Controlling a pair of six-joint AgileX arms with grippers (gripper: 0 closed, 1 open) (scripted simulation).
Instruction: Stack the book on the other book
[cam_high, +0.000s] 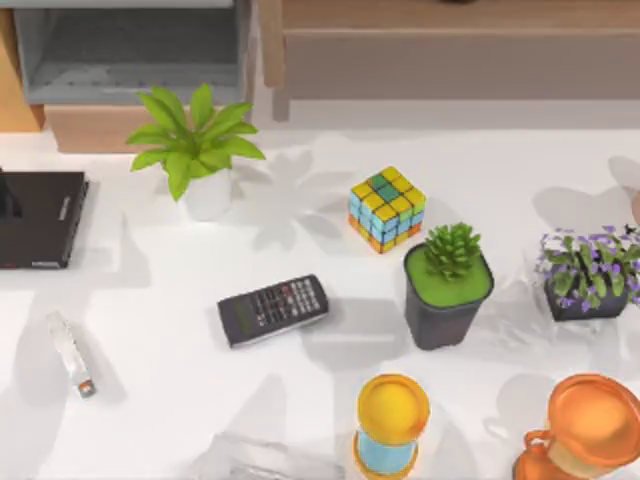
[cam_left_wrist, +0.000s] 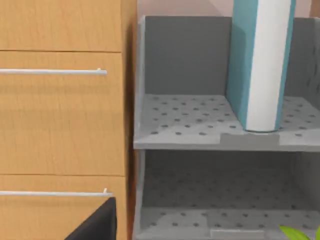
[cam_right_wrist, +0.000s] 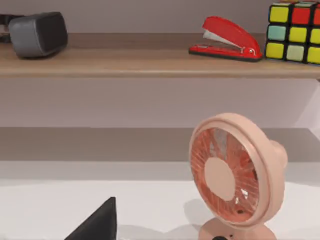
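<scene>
Fingers' state: cannot tell. Teal book (cam_left_wrist: 260, 65) upright on grey shelf (cam_left_wrist: 185, 120); black book (cam_high: 40, 218) at table's left edge.

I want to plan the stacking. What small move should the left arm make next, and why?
Probably the left arm should reach toward the blue book to grip it. In the left wrist view it stands upright on the upper level of the grey shelf, nothing holding it, while the black book lies flat at the table's left edge, with nothing stacked on it.
</scene>
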